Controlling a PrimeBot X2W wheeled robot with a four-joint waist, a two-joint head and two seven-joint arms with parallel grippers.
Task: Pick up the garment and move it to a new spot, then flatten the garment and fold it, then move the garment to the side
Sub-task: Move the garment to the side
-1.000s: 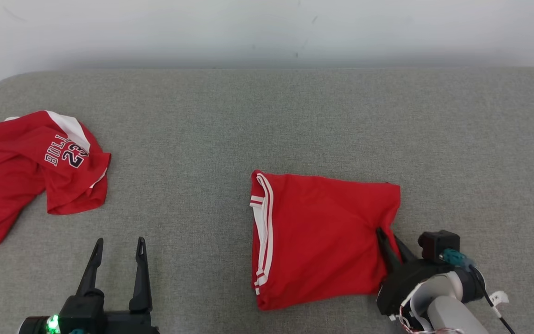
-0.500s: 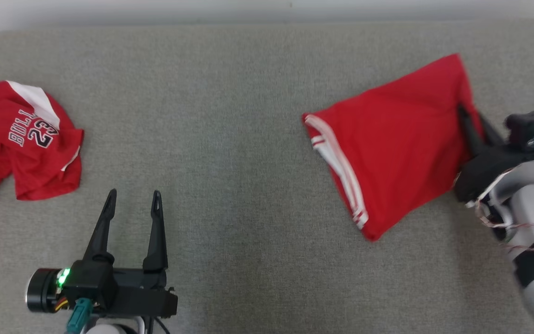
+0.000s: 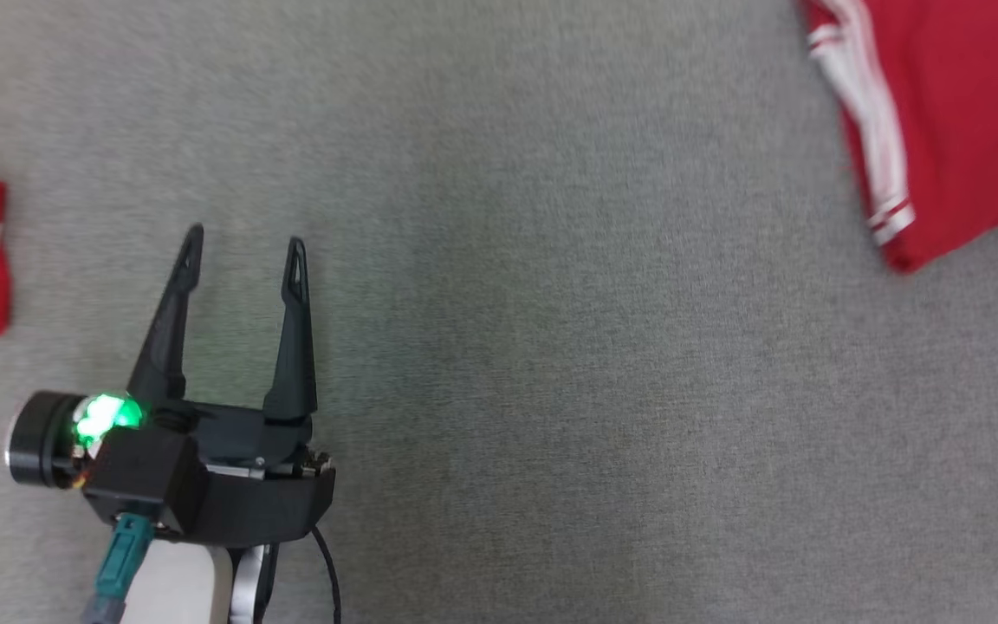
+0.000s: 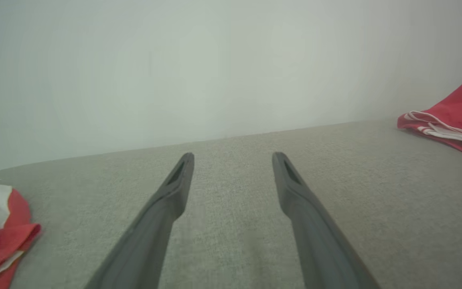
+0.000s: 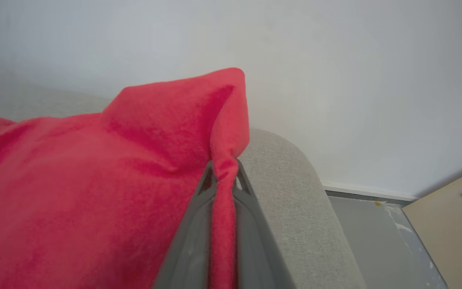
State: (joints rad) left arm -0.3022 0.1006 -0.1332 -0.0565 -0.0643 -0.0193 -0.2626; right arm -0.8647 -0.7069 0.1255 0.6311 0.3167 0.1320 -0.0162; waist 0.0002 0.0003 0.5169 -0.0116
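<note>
One edge of the folded garment [image 3: 967, 113] is clamped in my right pincer [image 5: 223, 176] at two o'clock, for dragging aside; left pincer [image 3: 244, 238] gapes empty

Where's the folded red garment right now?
Top right of the head view, the folded garment is on the grey cushion; right wrist view shows the right gripper pinching its edge.

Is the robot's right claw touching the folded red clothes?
Touching. The right wrist view shows an edge of the red garment pinched in the right gripper, with both fingers pressed against the cloth.
</note>
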